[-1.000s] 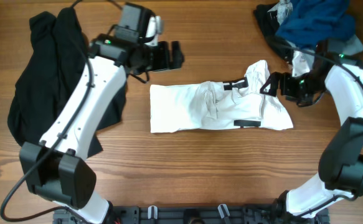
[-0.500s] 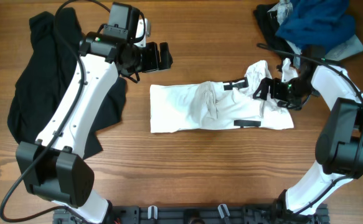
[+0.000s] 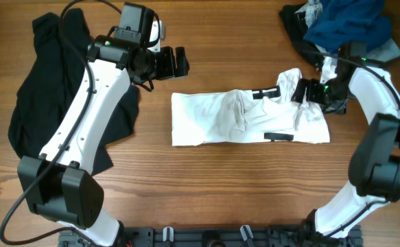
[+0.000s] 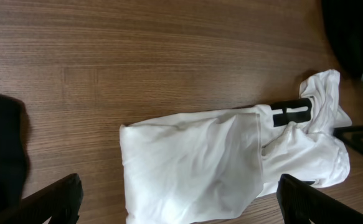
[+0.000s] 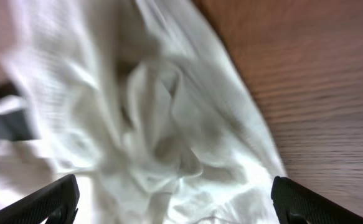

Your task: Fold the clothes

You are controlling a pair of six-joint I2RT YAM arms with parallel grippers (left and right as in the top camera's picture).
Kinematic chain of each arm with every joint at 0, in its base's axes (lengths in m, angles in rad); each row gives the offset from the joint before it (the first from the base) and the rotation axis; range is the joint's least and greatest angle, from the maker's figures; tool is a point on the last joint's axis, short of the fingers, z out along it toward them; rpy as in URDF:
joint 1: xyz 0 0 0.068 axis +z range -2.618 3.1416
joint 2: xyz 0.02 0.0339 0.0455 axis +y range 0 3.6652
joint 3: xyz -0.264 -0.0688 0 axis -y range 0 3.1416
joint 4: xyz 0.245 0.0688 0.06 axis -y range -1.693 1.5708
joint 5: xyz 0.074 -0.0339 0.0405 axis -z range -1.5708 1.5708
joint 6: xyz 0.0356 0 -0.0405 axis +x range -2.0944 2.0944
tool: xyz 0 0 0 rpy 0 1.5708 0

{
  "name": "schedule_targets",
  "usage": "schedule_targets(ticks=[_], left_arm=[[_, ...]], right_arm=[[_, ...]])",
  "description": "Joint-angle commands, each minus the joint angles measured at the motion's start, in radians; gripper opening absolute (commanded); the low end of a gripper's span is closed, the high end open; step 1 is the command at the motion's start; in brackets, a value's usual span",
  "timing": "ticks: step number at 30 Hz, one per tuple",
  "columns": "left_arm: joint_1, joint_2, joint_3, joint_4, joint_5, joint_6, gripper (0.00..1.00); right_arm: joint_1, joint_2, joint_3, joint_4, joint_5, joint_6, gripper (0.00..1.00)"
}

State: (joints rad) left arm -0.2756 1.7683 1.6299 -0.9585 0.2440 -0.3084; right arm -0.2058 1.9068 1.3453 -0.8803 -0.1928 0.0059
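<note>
The white T-shirt lies folded into a long band across the middle of the table, with a black stripe print near its bunched right end and a small black tag on its front edge. My left gripper is open and empty, hovering just behind the shirt's left end; the left wrist view shows the shirt between and beyond its fingers. My right gripper is at the crumpled right end, and its fingers are spread wide over the wrinkled cloth.
A black garment lies spread along the left side under my left arm. A pile of blue and dark clothes sits at the back right corner. Bare wood shows in front of the shirt.
The whole shirt has slid a little to the right, and my right gripper has moved right with it. My left gripper shifted slightly left, then held still.
</note>
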Motion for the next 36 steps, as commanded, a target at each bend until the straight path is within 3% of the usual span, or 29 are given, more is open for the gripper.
schedule_targets(ticks=[1, 9, 19, 24, 26, 27, 30, 36], left_arm=[[-0.002, 0.012, 0.001, -0.003, -0.01, 0.02, 1.0], [-0.002, 0.012, 0.001, -0.018, -0.01, 0.021, 1.0], [-0.002, 0.012, 0.001, -0.058, -0.023, 0.066, 1.0], [-0.002, 0.012, 0.001, -0.064, -0.044, 0.066, 1.0], [-0.002, 0.012, 0.001, -0.064, -0.044, 0.066, 1.0], [-0.002, 0.012, 0.001, -0.064, -0.044, 0.066, 1.0], [-0.001, 0.012, 0.001, -0.064, -0.069, 0.066, 1.0], [0.032, 0.012, 0.001, -0.06, -0.115, 0.066, 1.0]], right_arm=[[-0.004, -0.056, 0.026, 0.032, 0.017, -0.114, 1.0], [-0.004, 0.043, -0.025, 0.11, 0.013, -0.279, 1.0], [-0.004, 0.146, -0.026, 0.068, -0.083, -0.243, 0.99], [-0.004, 0.156, -0.026, -0.047, -0.134, -0.106, 0.68], [-0.004, 0.156, -0.026, -0.097, -0.169, -0.103, 0.63], [-0.004, 0.156, -0.026, -0.116, -0.174, -0.104, 0.51], [-0.01, 0.154, -0.024, -0.125, -0.171, -0.105, 0.04], [-0.073, 0.102, 0.107, -0.152, -0.212, -0.056, 0.04]])
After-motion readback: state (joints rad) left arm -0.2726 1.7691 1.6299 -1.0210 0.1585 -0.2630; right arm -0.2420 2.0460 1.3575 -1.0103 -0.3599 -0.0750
